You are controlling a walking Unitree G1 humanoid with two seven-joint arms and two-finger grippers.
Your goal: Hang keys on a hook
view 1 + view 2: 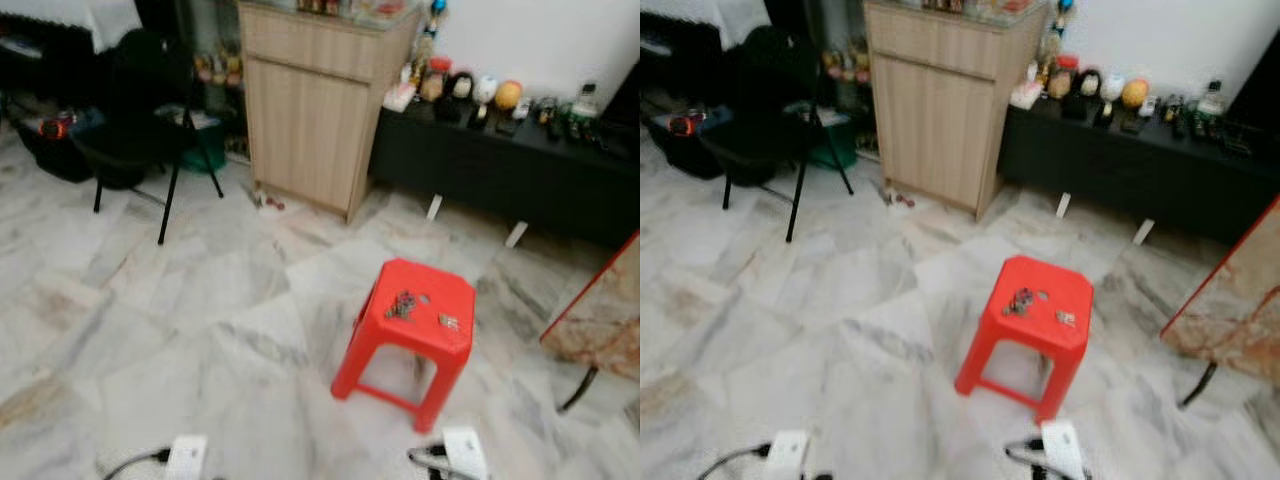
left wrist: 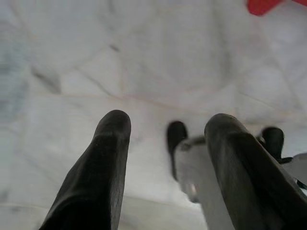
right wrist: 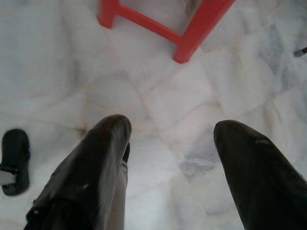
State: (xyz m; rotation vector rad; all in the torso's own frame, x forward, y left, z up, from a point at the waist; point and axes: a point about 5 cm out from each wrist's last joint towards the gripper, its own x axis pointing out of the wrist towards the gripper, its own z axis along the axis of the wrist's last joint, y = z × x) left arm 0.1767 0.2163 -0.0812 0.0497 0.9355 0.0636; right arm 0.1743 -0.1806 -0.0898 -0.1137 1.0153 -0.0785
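Note:
A bunch of keys (image 1: 403,304) lies on top of a red plastic stool (image 1: 440,345) standing on the marble floor ahead of me. A small metal piece (image 1: 449,321) lies beside the keys on the same seat. Both arms hang low at the bottom edge of the head views. My left gripper (image 2: 165,127) points at the floor, open and empty. My right gripper (image 3: 172,129) is also open and empty, with the stool's legs (image 3: 192,40) beyond its fingertips.
A wooden cabinet (image 1: 315,110) stands behind the stool, next to a low black bench (image 1: 500,165) crowded with small items. A black folding chair (image 1: 140,120) is at the left. A marble-topped table edge (image 1: 605,315) juts in at the right.

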